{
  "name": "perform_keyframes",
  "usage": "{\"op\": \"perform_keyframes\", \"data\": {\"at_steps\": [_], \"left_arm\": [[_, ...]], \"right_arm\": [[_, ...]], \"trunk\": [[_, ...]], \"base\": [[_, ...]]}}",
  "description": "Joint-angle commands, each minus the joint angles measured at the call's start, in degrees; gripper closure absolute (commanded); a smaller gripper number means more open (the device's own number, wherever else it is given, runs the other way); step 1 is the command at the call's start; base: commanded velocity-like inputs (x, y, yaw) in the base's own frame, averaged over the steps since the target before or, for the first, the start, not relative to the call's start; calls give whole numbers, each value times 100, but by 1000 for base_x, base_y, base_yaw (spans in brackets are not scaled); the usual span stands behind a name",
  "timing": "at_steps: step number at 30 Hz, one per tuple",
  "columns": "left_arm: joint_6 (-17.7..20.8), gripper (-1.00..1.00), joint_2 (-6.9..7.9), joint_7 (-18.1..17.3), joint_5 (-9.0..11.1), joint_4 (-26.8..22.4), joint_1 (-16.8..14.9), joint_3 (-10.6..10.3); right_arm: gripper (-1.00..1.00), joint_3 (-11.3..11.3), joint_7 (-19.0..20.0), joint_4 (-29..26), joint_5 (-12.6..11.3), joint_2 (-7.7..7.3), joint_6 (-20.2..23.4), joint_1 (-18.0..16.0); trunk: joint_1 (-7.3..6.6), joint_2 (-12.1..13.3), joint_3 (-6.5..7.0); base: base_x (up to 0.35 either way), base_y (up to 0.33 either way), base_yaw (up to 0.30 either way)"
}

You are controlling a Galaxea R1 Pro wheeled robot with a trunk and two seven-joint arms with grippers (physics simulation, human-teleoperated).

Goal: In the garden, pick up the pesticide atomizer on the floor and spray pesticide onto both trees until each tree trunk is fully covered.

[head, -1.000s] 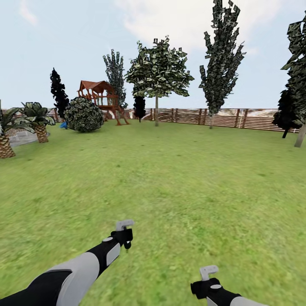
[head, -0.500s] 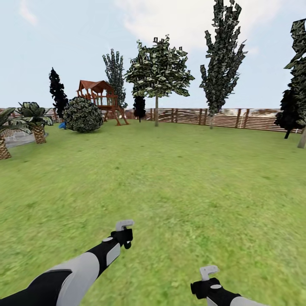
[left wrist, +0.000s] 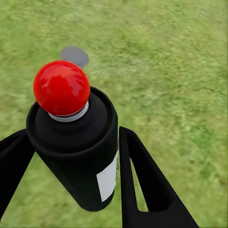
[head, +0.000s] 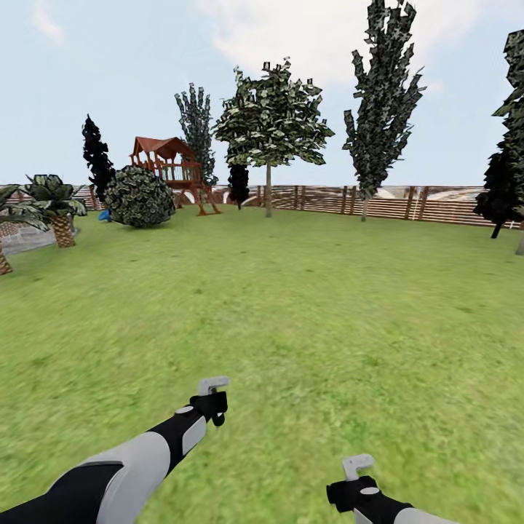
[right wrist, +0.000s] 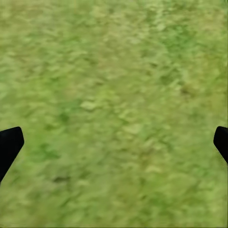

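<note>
The pesticide atomizer (left wrist: pixel 78 156), a black bottle with a white label and a red nozzle tip, sits between the two black fingers of my left gripper (left wrist: pixel 73 137), which is shut on it. In the head view that left gripper (head: pixel 211 399) hovers low over the lawn. My right gripper (head: pixel 355 474) hangs lower to the right; in its wrist view the right gripper (right wrist: pixel 115 142) is open over bare grass. A broadleaf tree (head: pixel 273 120) with a thin bare tree trunk (head: pixel 268 193) stands far ahead by the fence. No pesticide specks are visible.
Wide green lawn (head: pixel 306 306) stretches to a wooden slat fence (head: pixel 407 204). A playset (head: pixel 171 171), a round bush (head: pixel 140 196) and palm-like plants (head: pixel 54 204) are far left. A tall narrow tree (head: pixel 380 94) and dark conifers (head: pixel 498 193) stand right. A grey patch (left wrist: pixel 74 55) lies under my left gripper.
The whole head view has shifted slightly: the palms slid toward the left edge and the right-hand trees toward the right edge, so the camera has moved. Both arms keep their pose.
</note>
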Motion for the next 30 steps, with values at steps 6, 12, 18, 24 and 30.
{"op": "perform_keyframes", "data": {"at_steps": [6, 12, 18, 24, 30], "left_arm": [[0, 100, 0, 0, -1, -1, 0, -1], [0, 100, 6, 0, -1, -1, -1, -1], [0, 100, 9, 0, -1, 13, -1, -1], [0, 100, 14, 0, -7, 31, 2, 7], [0, 100, 17, 0, -9, 34, 2, 6]], "right_arm": [[-100, 0, 0, 0, -1, -8, 0, 0], [-100, 10, 0, -8, -5, -41, -3, 0], [-100, 24, 0, -1, 1, -18, 0, 0], [-100, 20, 0, 0, -1, -19, 0, 0], [-100, 19, 0, 0, -2, -26, -1, 0]], "trunk": [[0, 0, 0], [0, 0, 0], [0, 0, 0], [0, 0, 0], [0, 0, 0]], "base": [[350, 0, 0], [350, 0, 0], [350, 0, 0], [350, 0, 0], [350, 0, 0]]}}
